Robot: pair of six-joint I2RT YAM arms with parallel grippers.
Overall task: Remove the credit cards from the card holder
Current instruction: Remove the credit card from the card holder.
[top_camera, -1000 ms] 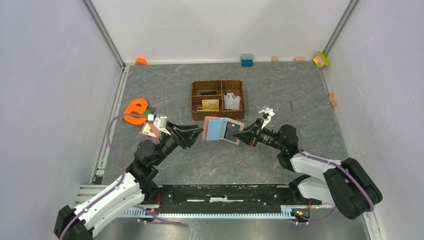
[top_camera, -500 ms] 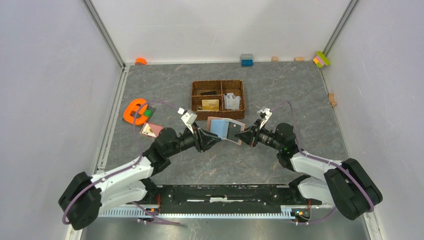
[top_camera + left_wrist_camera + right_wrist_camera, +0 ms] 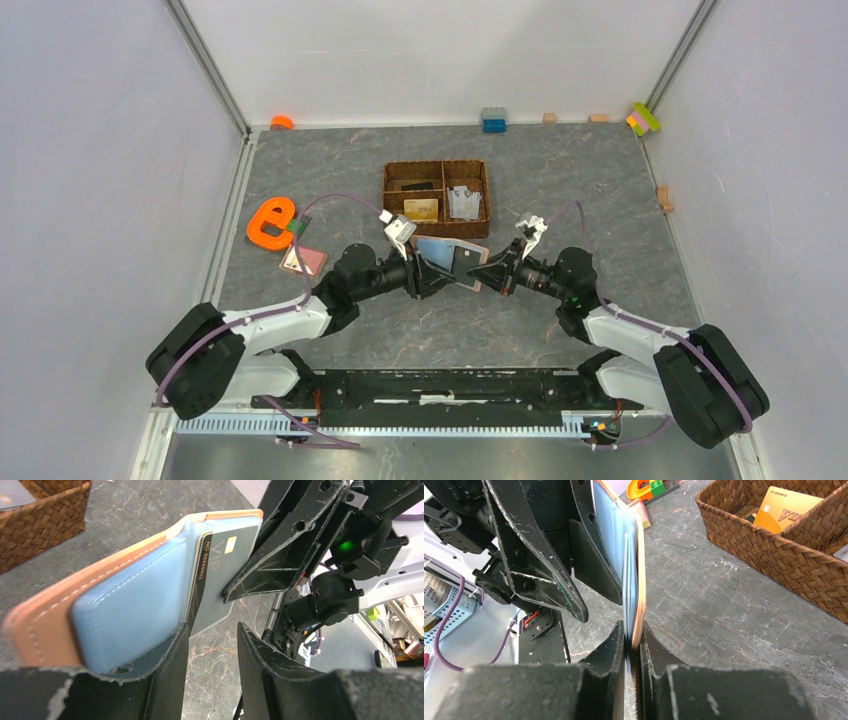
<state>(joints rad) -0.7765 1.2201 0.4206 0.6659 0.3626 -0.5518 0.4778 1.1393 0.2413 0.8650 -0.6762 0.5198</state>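
**Overhead view.** You see the card holder (image 3: pixel 440 258) held open and lifted off the grey tabletop (image 3: pixel 600 200). It sits between the two arms, just in front of the woven basket (image 3: pixel 386 200). The right gripper (image 3: pixel 475 277) is pinched tight on the holder's right-hand edge. The left gripper (image 3: pixel 436 278) meets the holder from the opposite side.

**Left wrist view.** Note the salmon outer leather, the pale blue inner pocket and the dark grey card (image 3: pixel 222 575). The card is marked VIP and sticks partway out of that pocket. Your left gripper's fingers (image 3: pixel 167 670) stand roughly half apart, with a clear gap between them. The card's lower edge sits just at the mouth of that gap, and one finger lies against the blue pocket. Neither card nor holder is clamped on this side. Beyond the card, the right gripper's fingers close on the holder's far edge.

**Right wrist view.** The holder stands on edge, and the right jaws are closed on its leather and lining together.

**Other cards.** The gold card (image 3: pixel 421 209) lies in the basket's near left compartment. The pinkish card (image 3: pixel 303 261) lies flat on the tabletop at the left, just beside the orange e-shaped piece (image 3: pixel 269 222) and well apart from the holder.
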